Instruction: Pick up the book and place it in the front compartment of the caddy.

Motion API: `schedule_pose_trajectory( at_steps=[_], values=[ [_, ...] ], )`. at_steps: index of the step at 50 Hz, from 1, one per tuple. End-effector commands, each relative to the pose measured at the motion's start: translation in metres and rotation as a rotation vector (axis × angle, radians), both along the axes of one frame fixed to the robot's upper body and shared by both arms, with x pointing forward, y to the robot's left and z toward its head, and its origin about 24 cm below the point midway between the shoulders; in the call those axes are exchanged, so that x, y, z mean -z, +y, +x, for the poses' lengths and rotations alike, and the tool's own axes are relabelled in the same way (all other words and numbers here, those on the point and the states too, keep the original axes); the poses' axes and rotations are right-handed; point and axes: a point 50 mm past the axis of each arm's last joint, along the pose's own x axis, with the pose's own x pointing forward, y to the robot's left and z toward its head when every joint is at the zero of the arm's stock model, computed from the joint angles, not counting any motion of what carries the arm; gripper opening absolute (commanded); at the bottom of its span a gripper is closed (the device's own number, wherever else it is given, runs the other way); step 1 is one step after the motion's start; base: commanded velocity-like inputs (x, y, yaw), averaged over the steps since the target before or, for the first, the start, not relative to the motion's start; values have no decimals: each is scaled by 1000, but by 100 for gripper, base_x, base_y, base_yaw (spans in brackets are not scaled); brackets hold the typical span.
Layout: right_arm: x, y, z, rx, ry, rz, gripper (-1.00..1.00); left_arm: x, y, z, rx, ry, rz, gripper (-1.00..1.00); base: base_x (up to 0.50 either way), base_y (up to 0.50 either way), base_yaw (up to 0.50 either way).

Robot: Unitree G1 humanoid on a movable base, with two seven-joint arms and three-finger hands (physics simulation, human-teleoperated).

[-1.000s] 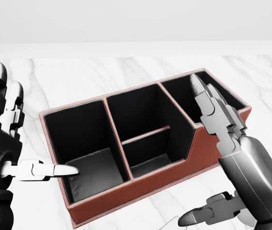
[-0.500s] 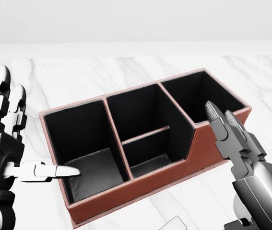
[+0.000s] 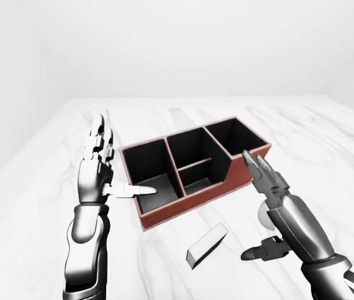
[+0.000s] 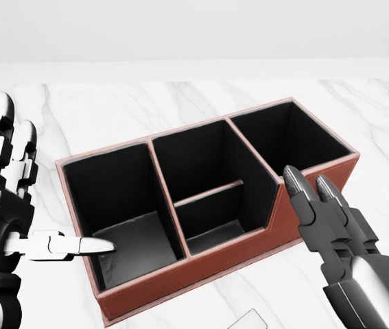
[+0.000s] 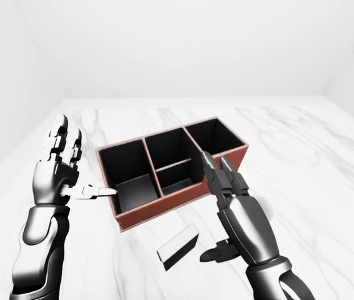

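The red-brown caddy (image 3: 186,201) with black compartments stands on the white marble table. The book (image 3: 206,245), a small light slab with a dark side, lies flat on the table below the caddy; only its corner (image 4: 248,320) shows at the bottom of the head view. My right hand (image 3: 256,209) is open and empty, hovering just right of the book, fingers pointing up toward the caddy's right end. My left hand (image 3: 119,164) is open at the caddy's left end, fingers up, thumb (image 4: 84,245) reaching over the left compartment.
The marble table (image 3: 326,150) runs wide on all sides of the caddy. Its left edge (image 3: 20,172) meets a white floor in the left-eye view. Plain white walls stand behind.
In the head view my right hand has dropped from over the caddy's right compartment toward the bottom edge, and its thumb has left that view. The left hand has barely moved.
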Motion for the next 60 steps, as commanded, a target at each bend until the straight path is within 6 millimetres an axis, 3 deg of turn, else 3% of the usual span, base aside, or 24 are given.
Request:
schedule_pose_trajectory(
  at_steps=[1, 60],
  values=[
    [3, 1, -1, 14, 14, -3, 100, 0, -1, -1, 2, -2, 2, 100, 0, 0, 0],
    [32, 35, 1, -70, 41, -48, 100, 3, -2, 0, 6, 15, 3, 100, 0, 0, 0]
  ],
)
